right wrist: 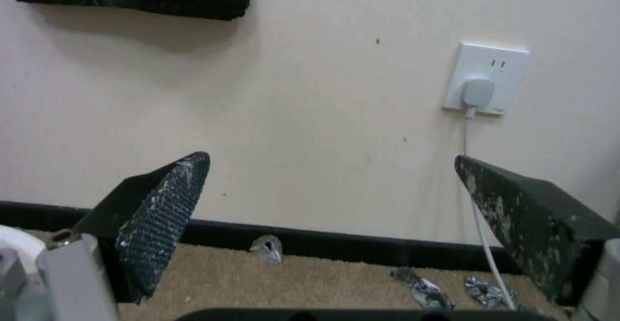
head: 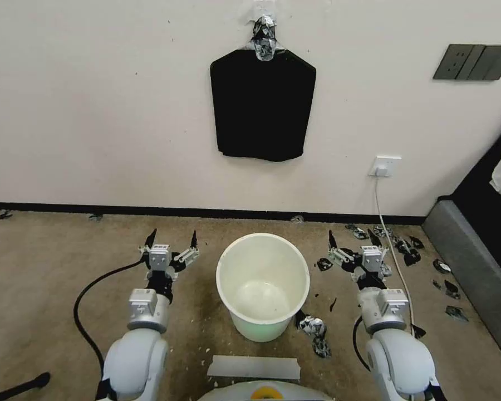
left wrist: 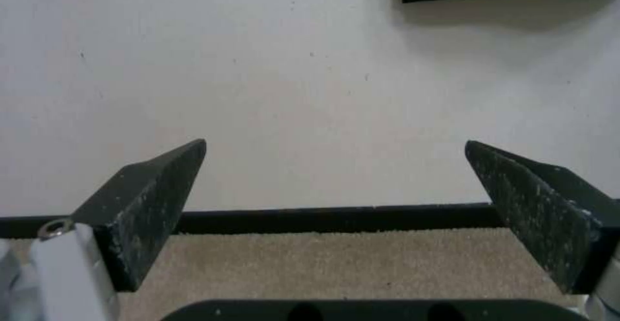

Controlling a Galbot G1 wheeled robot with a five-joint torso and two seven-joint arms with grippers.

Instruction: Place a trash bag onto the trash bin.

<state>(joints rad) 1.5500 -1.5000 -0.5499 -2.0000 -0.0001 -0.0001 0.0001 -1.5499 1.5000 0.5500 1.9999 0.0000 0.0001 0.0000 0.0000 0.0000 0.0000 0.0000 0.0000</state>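
The trash bin (head: pixel 261 329), a round cream-white bucket, stands upright and bare on the carpet in front of me. The trash bag hangs in its pack on the wall. My left gripper (head: pixel 173 236) hovers open just left of the bin's rim, pointing at the wall. My right gripper (head: pixel 351 236) hovers open at the same distance on the bin's right. In the left wrist view the left gripper (left wrist: pixel 334 145) has its jaws spread wide with nothing between them. The right wrist view shows the right gripper (right wrist: pixel 331 160) spread just as wide, also with nothing in it.
A flat black bag pack (head: pixel 263 106) hangs on the wall above the bin. Torn black scraps (head: pixel 314 328) lie beside the bin and more by the wall (head: pixel 401 242). A wall socket (head: pixel 384 166) feeds a white cable. Grey furniture (head: pixel 473 267) borders the right side.
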